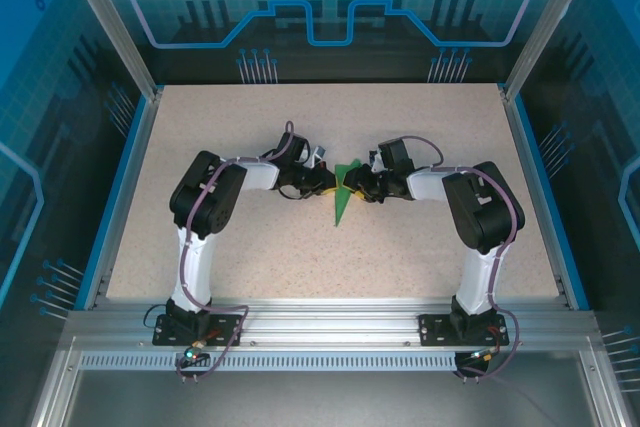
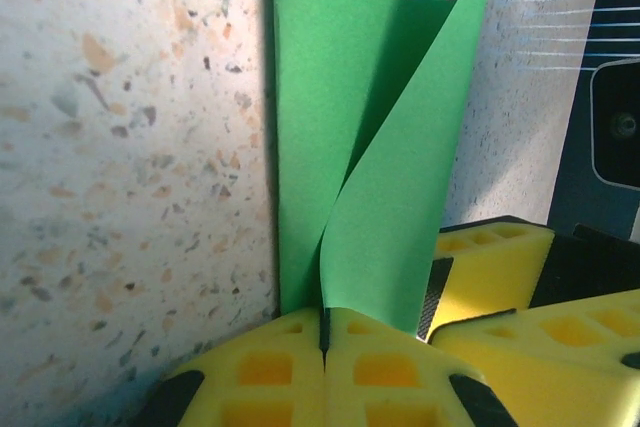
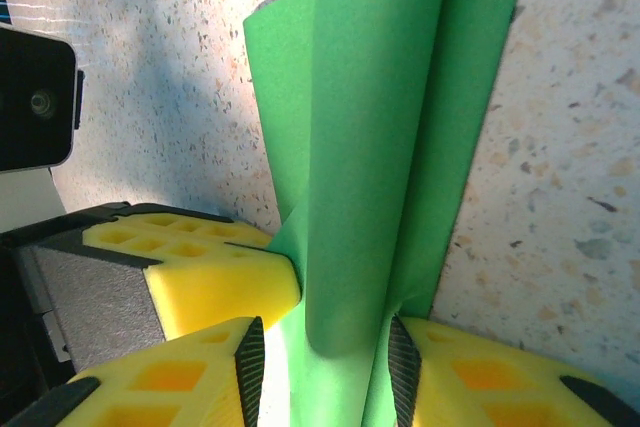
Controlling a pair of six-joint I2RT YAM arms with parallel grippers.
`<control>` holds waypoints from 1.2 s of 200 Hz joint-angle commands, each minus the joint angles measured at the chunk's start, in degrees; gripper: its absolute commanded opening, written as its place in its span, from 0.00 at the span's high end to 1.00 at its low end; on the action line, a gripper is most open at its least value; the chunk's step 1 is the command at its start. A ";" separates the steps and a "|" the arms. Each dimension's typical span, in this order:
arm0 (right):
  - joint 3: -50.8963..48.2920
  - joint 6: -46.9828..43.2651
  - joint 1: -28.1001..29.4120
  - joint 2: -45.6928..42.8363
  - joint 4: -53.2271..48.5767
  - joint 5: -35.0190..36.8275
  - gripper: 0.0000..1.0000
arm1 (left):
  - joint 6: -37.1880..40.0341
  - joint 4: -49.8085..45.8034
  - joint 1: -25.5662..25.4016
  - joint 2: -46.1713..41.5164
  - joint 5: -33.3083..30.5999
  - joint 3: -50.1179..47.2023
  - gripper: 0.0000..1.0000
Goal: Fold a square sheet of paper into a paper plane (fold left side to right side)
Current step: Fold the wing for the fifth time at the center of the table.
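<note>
A: As seen from above, what's the count?
B: One green sheet of paper (image 1: 344,195), one left gripper (image 2: 323,332), one right gripper (image 3: 325,357). Sheet lies mid-tabletop (image 1: 300,117), between the two.
A: Axis?
B: Creased narrow. Long axis runs far edge to near edge, pointed tip toward the near edge, slightly left.
A: Grips?
B: Left gripper clamped tight on the sheet. Right gripper straddles a raised fold, jaws apart; can't tell whether it pinches.

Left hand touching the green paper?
Touching. Left wrist view: the left hand is shut on the green paper, whose bottom edge is pinched in the seam between its yellow fingers.
</note>
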 commanded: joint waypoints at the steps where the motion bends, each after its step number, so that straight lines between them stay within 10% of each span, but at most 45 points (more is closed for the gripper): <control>1: -0.99 -1.88 1.04 4.12 -5.27 2.56 0.60 | 2.44 -2.38 0.20 2.15 -1.57 1.41 0.97; 96: -3.14 -4.73 -1.33 -7.22 -4.74 2.89 0.59 | 4.23 -4.49 0.15 3.29 -3.48 0.97 0.97; 146: 0.87 -5.49 -1.73 -5.11 -3.74 0.36 0.94 | 4.80 -5.37 0.23 3.30 -4.31 1.32 0.98; 240: 9.57 -7.28 -0.60 3.70 -8.84 1.24 1.00 | 4.57 -5.30 0.17 3.21 -4.41 1.24 0.98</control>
